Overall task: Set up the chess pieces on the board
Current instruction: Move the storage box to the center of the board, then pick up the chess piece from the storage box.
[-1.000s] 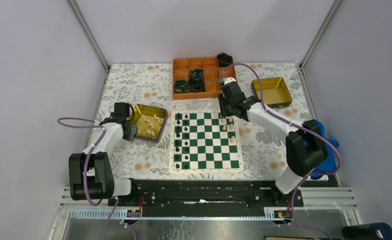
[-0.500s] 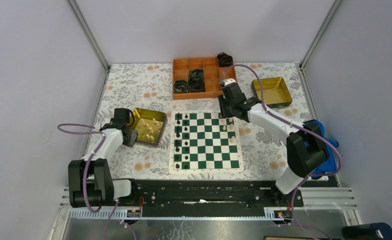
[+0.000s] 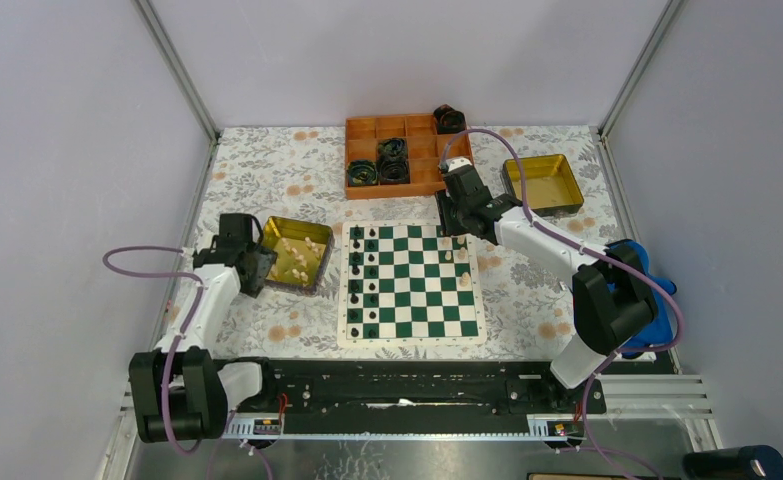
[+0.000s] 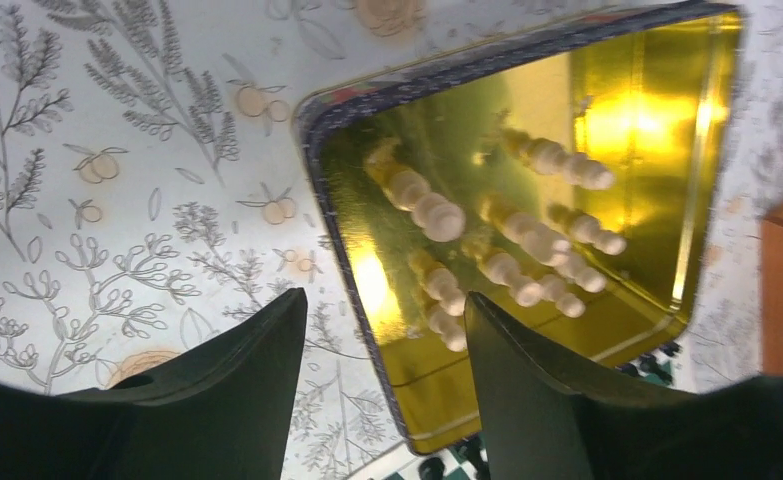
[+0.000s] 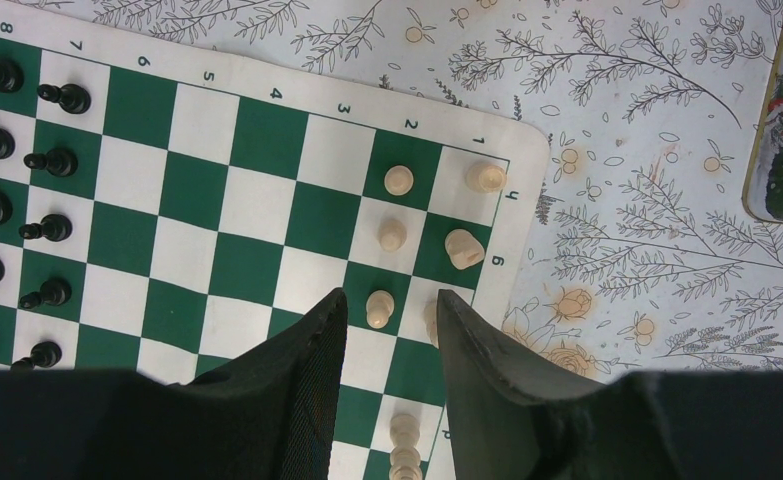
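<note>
The board (image 3: 412, 341) lies mid-table. Black chess pieces (image 3: 363, 280) fill its two left columns, and a few white ones (image 3: 459, 256) stand at its far right corner. More white chess pieces (image 4: 527, 240) lie loose in a yellow-lined tin (image 3: 297, 214) left of the board. My left gripper (image 4: 384, 297) is open and empty, its fingers straddling the tin's near rim (image 4: 327, 180). Over the board's (image 5: 257, 130) far right corner, my right gripper (image 5: 391, 294) hangs open. A white pawn (image 5: 379, 308) stands below the gap, and another white piece is half hidden behind the right finger (image 5: 467, 340).
An orange compartment tray (image 3: 369, 127) with black coiled rolls sits at the back. A second yellow-lined tin (image 3: 542, 183) stands back right, its edge (image 5: 782, 150) showing in the right wrist view. A blue object (image 3: 652, 290) lies by the right arm.
My left gripper has opened and its arm is still at the tin's left edge. The right arm has not moved.
</note>
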